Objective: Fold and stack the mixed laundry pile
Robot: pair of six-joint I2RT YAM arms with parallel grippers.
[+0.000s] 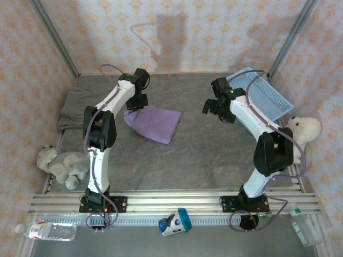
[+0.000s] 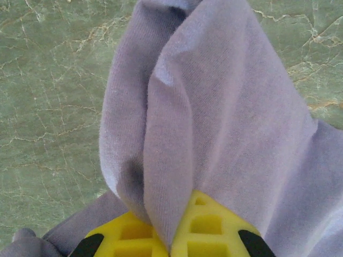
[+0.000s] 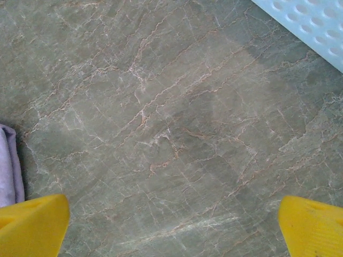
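Left gripper (image 2: 170,238) is pinched tight on a bunched fold of the lavender T-shirt (image 1: 159,123), holding that edge up while the rest lies flat around the middle of the table (image 1: 203,155). Right gripper (image 3: 171,230) hangs wide open over bare tabletop with nothing in it, near the blue basket (image 1: 268,96). The grey-olive garment (image 1: 74,107) lies at the far left.

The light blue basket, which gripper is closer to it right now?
Right. The right gripper hangs open over bare table just left of the basket; the left gripper is farther off across the table, shut on the purple T-shirt.
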